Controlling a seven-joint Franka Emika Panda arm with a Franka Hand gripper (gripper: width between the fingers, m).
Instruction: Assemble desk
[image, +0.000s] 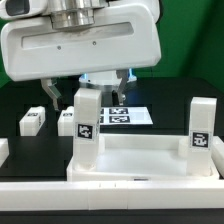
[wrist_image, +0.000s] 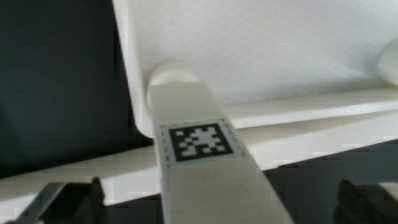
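The white desk slab (image: 140, 158) lies rim up at the front of the table. One square white leg (image: 85, 122) with a tag stands upright in its corner socket at the exterior view's left. A second leg (image: 202, 126) stands in the corner at the right. My gripper (image: 87, 88) hangs just above the left leg, open, with one finger on each side. In the wrist view the leg (wrist_image: 201, 140) runs up between the dark fingertips (wrist_image: 63, 205) to the slab (wrist_image: 249, 50). Gaps show on both sides, and my gripper (wrist_image: 214, 208) holds nothing.
Two more tagged white legs (image: 32, 122) (image: 66, 120) lie on the black table behind the slab at the exterior view's left. The marker board (image: 128, 114) lies behind the slab in the middle. The white arm body (image: 85, 45) fills the top of the view.
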